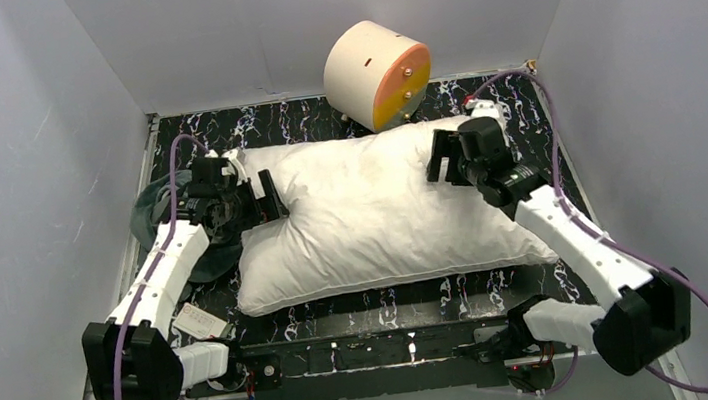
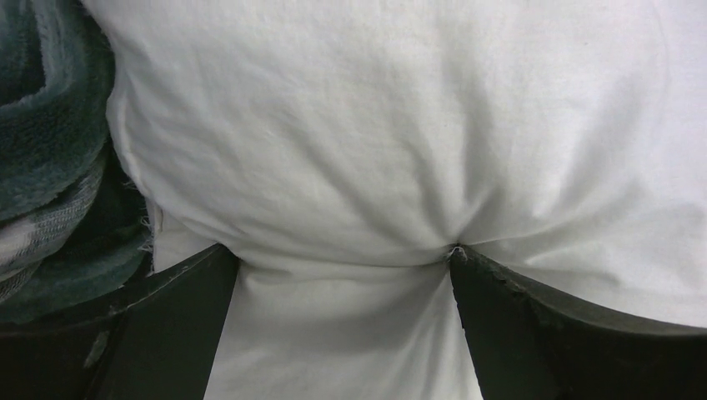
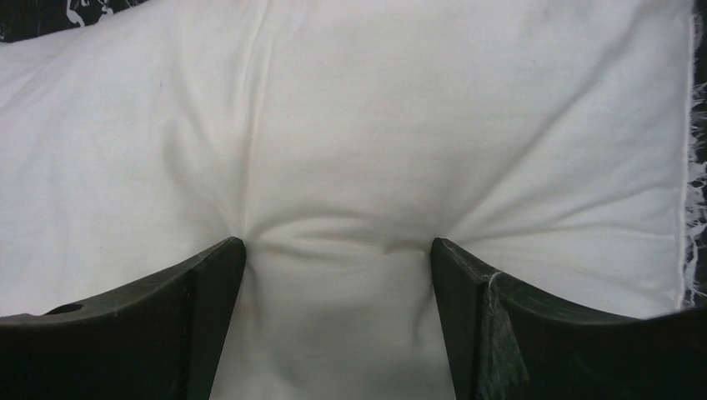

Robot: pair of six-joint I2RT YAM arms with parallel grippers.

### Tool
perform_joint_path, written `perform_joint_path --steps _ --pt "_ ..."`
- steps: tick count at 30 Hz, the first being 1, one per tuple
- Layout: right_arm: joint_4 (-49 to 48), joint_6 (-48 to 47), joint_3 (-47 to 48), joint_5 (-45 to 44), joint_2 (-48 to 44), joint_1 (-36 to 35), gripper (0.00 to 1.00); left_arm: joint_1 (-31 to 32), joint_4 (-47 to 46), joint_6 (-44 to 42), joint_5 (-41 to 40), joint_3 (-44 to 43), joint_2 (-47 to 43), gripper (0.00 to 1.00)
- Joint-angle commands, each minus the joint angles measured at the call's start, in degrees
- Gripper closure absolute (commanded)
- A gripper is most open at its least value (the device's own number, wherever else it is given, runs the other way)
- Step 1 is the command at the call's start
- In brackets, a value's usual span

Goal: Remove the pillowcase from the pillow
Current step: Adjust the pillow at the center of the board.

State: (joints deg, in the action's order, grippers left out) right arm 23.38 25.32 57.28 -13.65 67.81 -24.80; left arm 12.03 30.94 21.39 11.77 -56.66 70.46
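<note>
The plain white pillow (image 1: 372,213) lies bare across the middle of the dark marbled table. The pillowcase (image 1: 158,210) sits bunched in a dark grey-green heap at the pillow's left end, with a bit of striped face showing in the left wrist view (image 2: 46,142). My left gripper (image 1: 264,198) is open, its fingertips pressed into the pillow's left edge (image 2: 333,125), with white cloth bulging between them (image 2: 342,254). My right gripper (image 1: 441,162) is open too, and its fingertips dent the pillow's far right part (image 3: 338,246).
A cream-and-orange cylinder (image 1: 378,74) lies on its side behind the pillow by the back wall. White walls close in the table on three sides. A small white card (image 1: 200,321) lies near the left arm's base.
</note>
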Motion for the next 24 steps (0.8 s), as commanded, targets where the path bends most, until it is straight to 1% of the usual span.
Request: perform_joint_path --steps 1,2,4,6,8,9,10,11,12,13,15,16,19,21,24 --pt "4.8 -0.1 3.4 -6.2 -8.2 -2.0 0.10 0.6 -1.6 -2.1 6.0 -2.3 3.5 0.02" --pt "3.8 -1.4 3.7 -5.1 -9.5 -2.0 0.10 0.6 -2.4 -2.2 8.1 -2.3 4.1 0.02" --pt "1.5 -3.7 4.0 0.7 -11.3 -2.0 0.10 0.6 -4.3 -2.0 11.5 -2.3 5.1 0.02" --pt "-0.7 -4.8 4.0 9.4 -11.5 -2.0 0.11 0.6 -6.1 -1.8 13.7 -2.3 6.0 0.02" --pt "-1.7 -4.8 3.3 16.2 -10.2 -2.0 0.11 0.6 -5.9 -1.2 10.4 -2.9 6.0 0.03" --pt "-1.9 -4.7 2.5 17.9 -9.2 -2.0 0.11 0.6 -5.1 -0.8 6.1 -3.2 5.7 0.03" --pt "-2.0 -5.0 1.4 18.8 -8.1 -2.0 0.10 0.6 -1.9 0.2 0.2 -4.2 5.5 0.02" --pt "-1.6 -5.8 0.4 18.7 -6.6 -2.0 0.09 0.6 1.1 1.2 -7.1 -5.7 5.4 0.02" --pt "-0.3 -6.3 -0.1 16.2 -4.8 -2.0 0.08 0.6 3.8 1.7 -12.6 -7.7 5.1 0.02" --pt "1.5 -6.3 -0.2 11.6 -2.9 -1.9 0.07 0.6 5.4 1.4 -15.6 -9.4 4.5 0.02" --pt "3.7 -6.2 -0.5 5.2 0.2 -1.9 0.04 0.6 6.9 0.5 -18.3 -12.1 2.4 0.02" --pt "4.2 -6.0 -0.4 3.4 1.4 -1.9 0.02 0.6 7.0 0.4 -19.4 -12.9 1.0 0.02" --pt "4.3 -4.7 0.7 2.3 2.6 -1.9 0.01 0.6 7.4 2.4 -24.4 -13.9 -2.9 0.02" --pt "3.5 -4.2 2.0 2.2 1.0 -1.9 0.01 0.7 8.5 3.5 -28.4 -14.7 -4.6 0.02" --pt "-2.0 -5.9 1.0 1.5 -5.6 -1.9 0.01 0.6 11.8 4.4 -32.6 -16.6 -5.8 0.02"
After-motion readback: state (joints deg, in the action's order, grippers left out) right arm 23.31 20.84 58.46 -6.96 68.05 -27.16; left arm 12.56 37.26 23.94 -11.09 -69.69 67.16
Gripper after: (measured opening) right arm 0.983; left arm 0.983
